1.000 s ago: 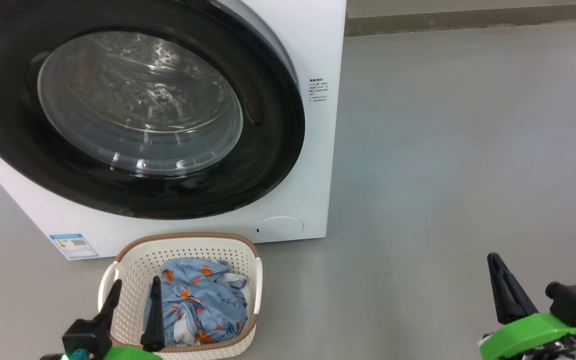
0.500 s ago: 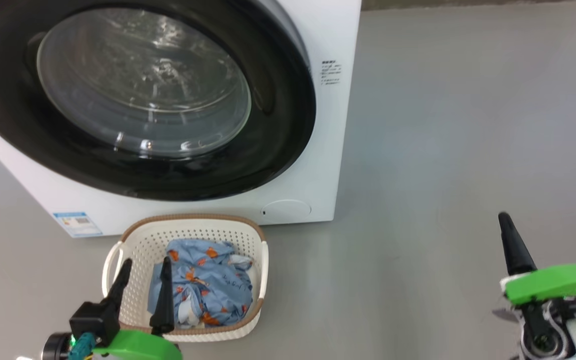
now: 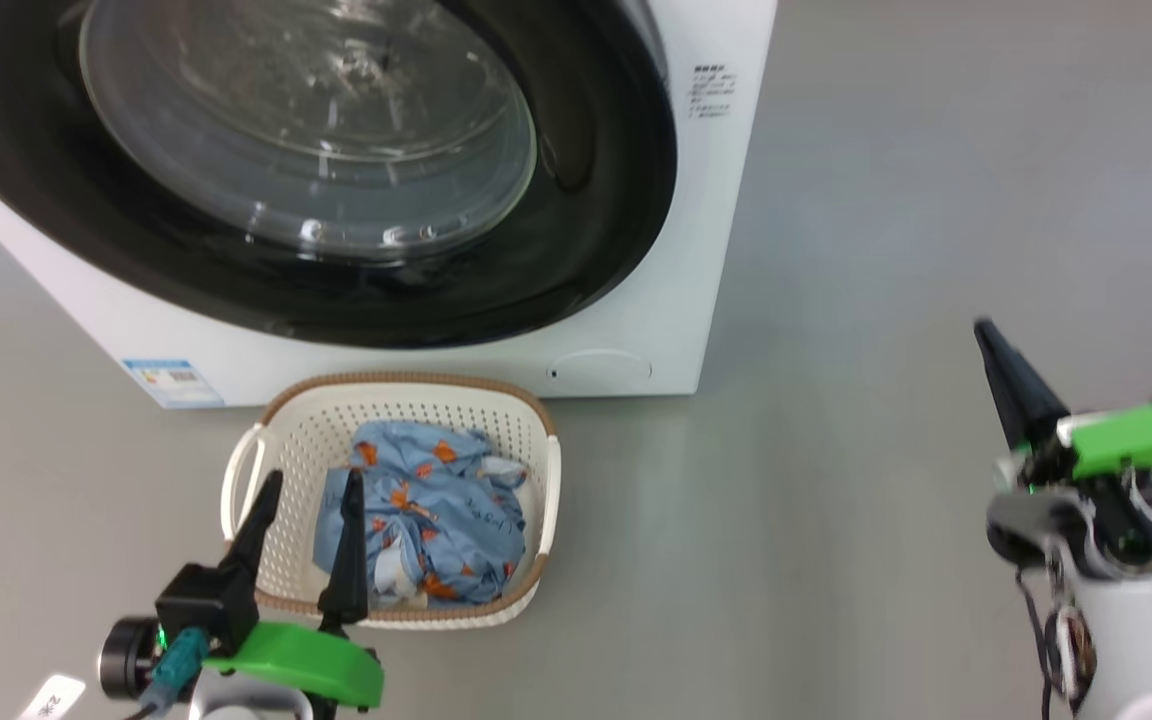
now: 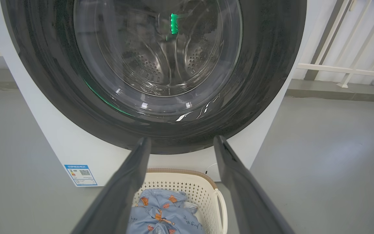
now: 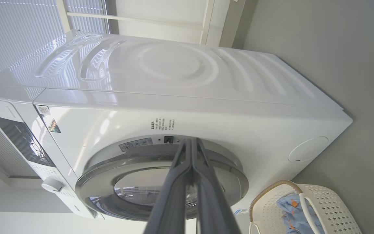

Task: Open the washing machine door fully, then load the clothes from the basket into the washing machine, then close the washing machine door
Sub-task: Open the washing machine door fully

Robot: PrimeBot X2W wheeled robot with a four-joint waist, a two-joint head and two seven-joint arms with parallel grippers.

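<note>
The washing machine door (image 3: 316, 170) stands slightly open at the front of the washing machine (image 3: 721, 250), its black ring glossy and its clear glass bowl showing the steel drum behind it. Low on the machine's front are a blue energy sticker (image 3: 171, 381) towards its left corner and a round flap (image 3: 601, 366) towards its right corner. The basket (image 3: 391, 385) stands on the grey floor (image 3: 886, 220) just in front of the machine, below the door, with the clothes (image 3: 436, 525) bunched inside it, pale blue with orange figures. The left pincer (image 3: 313, 482) hangs over the side of the basket farthest from the machine, its two dark fingers spread wide and empty, pointing at the machine. The right pincer (image 3: 988, 340) is well off the machine's right side, above bare floor, fingers pressed together with nothing between them.
</note>
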